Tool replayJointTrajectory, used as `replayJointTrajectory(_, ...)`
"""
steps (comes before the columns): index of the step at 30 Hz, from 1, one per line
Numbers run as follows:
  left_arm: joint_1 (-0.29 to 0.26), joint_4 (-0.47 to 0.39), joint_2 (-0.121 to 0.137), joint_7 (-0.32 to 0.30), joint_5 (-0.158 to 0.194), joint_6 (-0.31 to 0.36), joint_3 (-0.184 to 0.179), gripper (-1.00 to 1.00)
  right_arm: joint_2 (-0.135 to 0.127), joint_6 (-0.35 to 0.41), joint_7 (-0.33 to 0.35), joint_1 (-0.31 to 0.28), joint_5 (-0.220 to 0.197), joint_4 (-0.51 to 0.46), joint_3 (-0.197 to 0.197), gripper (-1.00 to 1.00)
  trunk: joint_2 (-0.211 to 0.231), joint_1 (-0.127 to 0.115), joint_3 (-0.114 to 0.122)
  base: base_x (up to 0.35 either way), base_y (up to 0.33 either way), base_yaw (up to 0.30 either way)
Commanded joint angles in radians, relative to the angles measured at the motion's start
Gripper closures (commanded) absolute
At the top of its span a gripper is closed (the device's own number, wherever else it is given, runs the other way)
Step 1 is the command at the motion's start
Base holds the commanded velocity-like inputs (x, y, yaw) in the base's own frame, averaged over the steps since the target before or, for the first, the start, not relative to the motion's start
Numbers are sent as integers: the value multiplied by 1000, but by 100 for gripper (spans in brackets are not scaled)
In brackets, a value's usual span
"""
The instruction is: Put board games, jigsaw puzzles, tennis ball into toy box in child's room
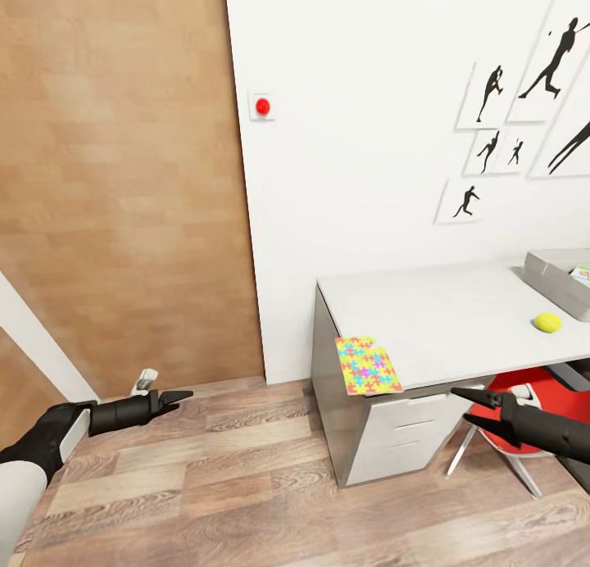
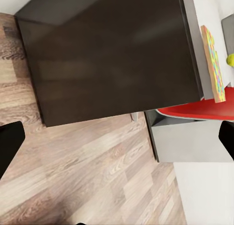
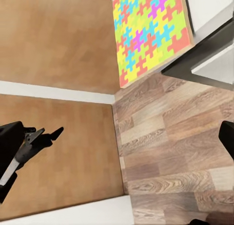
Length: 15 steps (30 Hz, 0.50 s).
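One jigsaw puzzle lies on the white table, hanging over its front left corner; the right wrist view looks at it from above. Farther right on the tabletop rests the tennis ball. The grey toy box stands at the table's right end, with a corner of a printed board game inside. My right gripper is open and empty, low in front of the drawers, right of the puzzle. My left gripper hangs open and empty over the floor near the door. The bed is out of view.
A brown door fills the left wall, with a red button beside it. A red chair sits under the table next to the white drawer unit. Wood-plank floor spreads between my arms.
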Motion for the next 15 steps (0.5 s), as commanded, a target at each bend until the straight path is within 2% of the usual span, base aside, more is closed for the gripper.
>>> replayJointTrajectory(1, -1, 0, 0, -2, 3, 8, 1, -100, 0, 4, 13, -1, 10, 1, -3, -100, -1, 0, -1, 0, 0, 0)
replayJointTrajectory(3, -1, 0, 1, -2, 3, 8, 1, -100, 0, 4, 31, -1, 10, 3, -12, -100, -1, 0, -1, 0, 0, 0)
replayJointTrajectory(6, -1, 0, 0, -2, 3, 8, 1, -100, 3, 4, 99, -1, 10, 6, -27, -100, -1, 0, -1, 0, 0, 0)
replayJointTrajectory(8, -1, 0, -1, -2, 3, 8, 1, -100, 16, -2, 141, -1, 11, 7, -31, -100, -1, 0, -1, 0, 0, 0)
replayJointTrajectory(11, -1, 0, -4, -2, 3, 8, 2, -100, 54, -35, 174, -1, 11, 1, -36, -100, -1, 0, -1, 0, 0, 0)
replayJointTrajectory(12, -1, 0, -5, -3, 5, 8, 3, -100, 92, -60, 190, -1, 11, -24, -52, -100, -1, 0, -1, 0, 0, 0)
replayJointTrajectory(15, -1, 0, -5, -3, 5, 9, 5, -100, 107, -71, 194, -1, 11, -32, -60, -100, -1, 0, -1, 0, 0, 0)
